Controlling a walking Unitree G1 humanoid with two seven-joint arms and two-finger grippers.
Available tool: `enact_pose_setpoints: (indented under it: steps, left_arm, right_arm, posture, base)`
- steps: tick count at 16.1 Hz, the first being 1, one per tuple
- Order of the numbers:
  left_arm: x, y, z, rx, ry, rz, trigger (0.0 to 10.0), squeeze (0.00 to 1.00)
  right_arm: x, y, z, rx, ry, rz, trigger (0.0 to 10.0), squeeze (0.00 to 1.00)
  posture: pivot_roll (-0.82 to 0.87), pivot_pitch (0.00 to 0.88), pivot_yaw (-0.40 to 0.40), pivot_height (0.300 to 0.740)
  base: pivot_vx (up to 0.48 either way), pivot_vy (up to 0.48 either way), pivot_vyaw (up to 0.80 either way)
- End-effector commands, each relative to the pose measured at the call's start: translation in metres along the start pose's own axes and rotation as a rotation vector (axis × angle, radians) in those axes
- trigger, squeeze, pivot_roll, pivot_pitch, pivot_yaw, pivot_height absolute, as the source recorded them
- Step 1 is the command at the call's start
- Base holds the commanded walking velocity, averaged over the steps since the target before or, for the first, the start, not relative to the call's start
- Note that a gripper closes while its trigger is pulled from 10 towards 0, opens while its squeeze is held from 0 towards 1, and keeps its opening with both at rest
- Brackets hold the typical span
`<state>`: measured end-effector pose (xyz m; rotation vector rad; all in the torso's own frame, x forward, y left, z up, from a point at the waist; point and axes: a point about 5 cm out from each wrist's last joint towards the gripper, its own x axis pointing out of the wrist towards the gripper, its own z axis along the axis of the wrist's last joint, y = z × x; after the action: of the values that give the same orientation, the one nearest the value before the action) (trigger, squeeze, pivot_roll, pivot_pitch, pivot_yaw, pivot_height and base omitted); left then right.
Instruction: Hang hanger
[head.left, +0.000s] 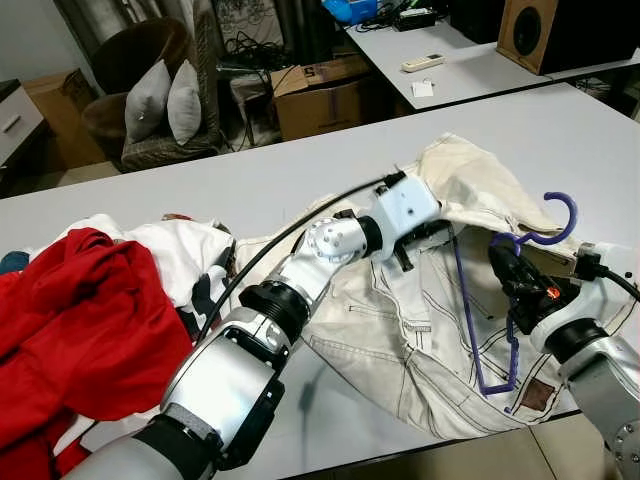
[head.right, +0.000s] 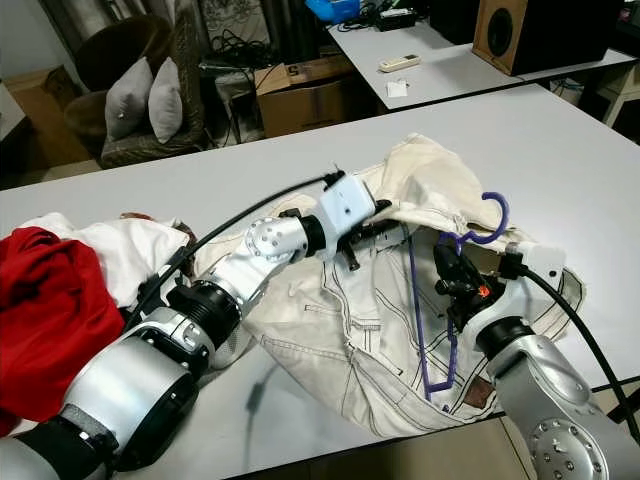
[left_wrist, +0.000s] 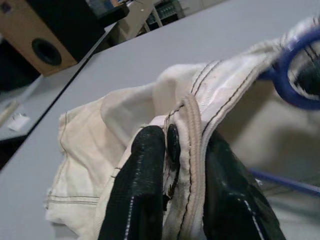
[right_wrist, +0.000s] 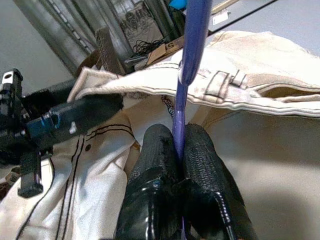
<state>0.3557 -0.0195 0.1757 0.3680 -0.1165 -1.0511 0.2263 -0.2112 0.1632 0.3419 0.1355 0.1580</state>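
two tools on the job here. the right tool (head.left: 512, 268), right of centre in the left eye view, is clamped tight on the thin purple hanger (head.left: 500, 310), fingers pinched on the rod just under the hook. the left tool (head.left: 428, 235), around the middle of the frame, has its fingers closed over the thick seamed edge of the cream garment (head.left: 400, 330), which looks like pants given the belt loops, spread on the grey desk (head.left: 250, 180).

the hanger lies across the cream fabric at centre right, hook curling up toward the upper right. it looks light and a bit bendy, smooth plastic or coated wire, so it could twist or slip in a pinch; near the neck seems the sanest hold. the garment is soft, floppy and fairly heavy cotton, so the stitched waistband is the part worth grabbing.

a red and white clothes pile (head.left: 90, 300) sits at the lower left.
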Motion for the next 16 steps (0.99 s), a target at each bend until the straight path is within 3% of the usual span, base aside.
enact_pose_setpoints:
  steps: [1,3,5,7,9,16]
  left_arm:
    - [-0.002,0.009,0.005,-0.024,-0.015,0.022,0.0,0.0]
    - [-0.003,0.022,0.02,-0.146,-0.089,0.06,0.0,0.0]
    - [-0.007,0.035,0.036,-0.204,-0.156,0.071,0.0,0.0]
    - [-0.015,0.052,0.048,-0.198,-0.185,0.11,0.0,0.0]
    - [-0.019,0.059,0.045,-0.177,-0.155,0.152,0.0,0.0]
    - [-0.019,0.059,0.045,-0.177,-0.155,0.152,0.0,0.0]
  right_arm:
    - [-0.001,0.005,0.001,0.013,-0.004,0.019,10.0,0.0]
    - [0.0,-0.003,-0.003,0.083,-0.002,-0.067,10.0,0.0]
    - [0.001,-0.015,-0.003,0.141,-0.027,-0.145,10.0,0.0]
    - [0.002,-0.025,0.003,0.164,-0.054,-0.185,10.0,0.0]
    - [0.002,-0.022,0.008,0.16,-0.072,-0.175,10.0,0.0]
    - [0.002,-0.022,0.008,0.16,-0.072,-0.175,10.0,0.0]
  posture:
    - [-0.19,0.0,0.172,0.74]
    - [-0.18,0.0,0.178,0.74]
    - [-0.17,0.0,0.181,0.74]
    - [-0.15,0.0,0.178,0.74]
    - [-0.14,0.0,0.176,0.74]
    - [-0.14,0.0,0.176,0.74]
  base:
    - [0.0,0.0,0.0]
    - [0.0,0.0,0.0]
    - [0.0,0.0,0.0]
    - [0.0,0.0,0.0]
    - [0.0,0.0,0.0]
    - [0.0,0.0,0.0]
